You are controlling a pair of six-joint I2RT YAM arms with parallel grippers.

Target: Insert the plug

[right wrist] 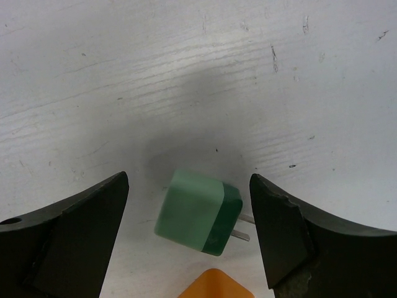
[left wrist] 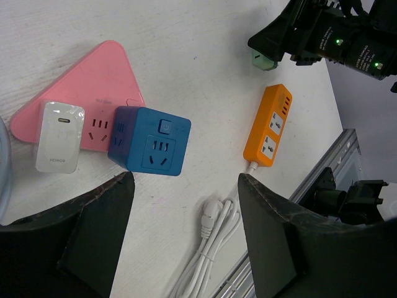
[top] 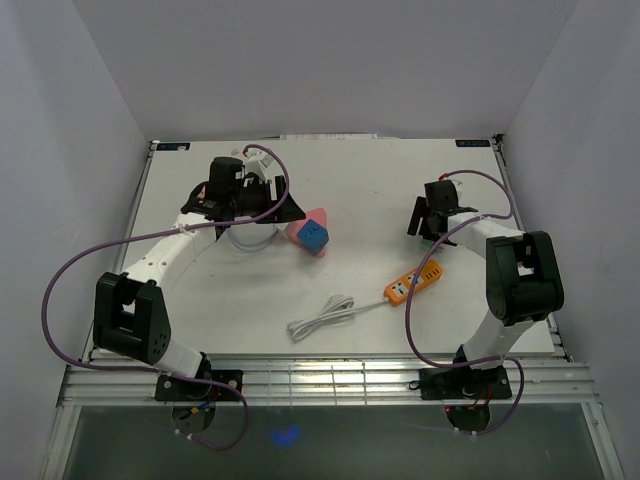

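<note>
Two claws noted, both open and empty. The right claw (right wrist: 188,180) hangs over the green plug (right wrist: 195,220), a finger on either side and neither touching it. The plug lies on its side on the table (right wrist: 186,62), askew to the jaws, with its flat pins pointing toward one finger. The orange power strip (left wrist: 268,126) lies just beside it; contact between them cannot be confirmed. The left claw (left wrist: 186,180) is well apart, above the blue cube socket (left wrist: 151,141) and the pink triangular socket (left wrist: 93,87), which carries a white charger (left wrist: 59,136). Risk one: closing now would likely press one finger on the pins, so the plug twists or squirts out. Risk two: a skewed hold would bring the pins to the slots misaligned. Risk three: nothing restrains the strip, so insertion force may slide it.
</note>
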